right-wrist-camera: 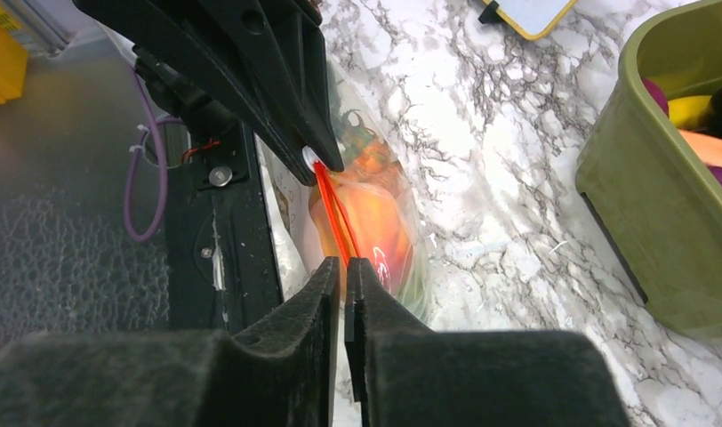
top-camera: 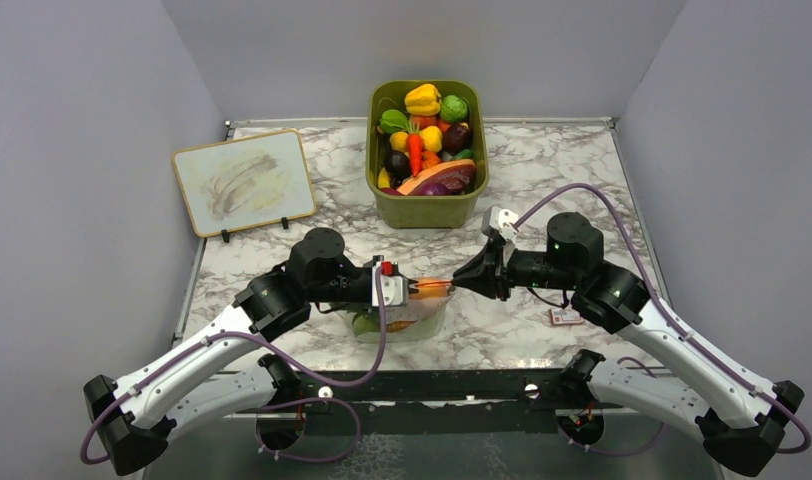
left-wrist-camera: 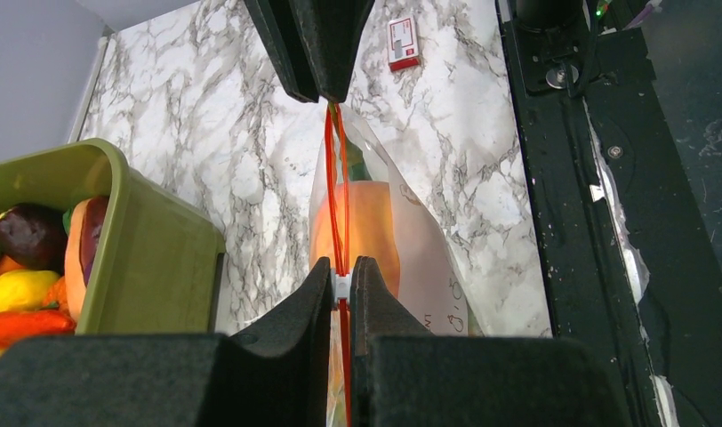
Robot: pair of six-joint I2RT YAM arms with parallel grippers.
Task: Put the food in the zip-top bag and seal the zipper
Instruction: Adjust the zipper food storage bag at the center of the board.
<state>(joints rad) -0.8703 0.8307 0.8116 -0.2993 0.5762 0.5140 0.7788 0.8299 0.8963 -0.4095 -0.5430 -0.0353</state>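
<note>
Left gripper, clamped tight on one zipper [left-wrist-camera: 332, 178] end, and right gripper, still closing on the other, are readying it for sealing while the zip-top bag [left-wrist-camera: 429, 258], food [left-wrist-camera: 368, 231] inside, is hanging below them over the counter [left-wrist-camera: 206, 116].

Clear crinkly plastic bag [left-wrist-camera: 421, 233], marble-patterned tabletop [left-wrist-camera: 206, 107]
</note>
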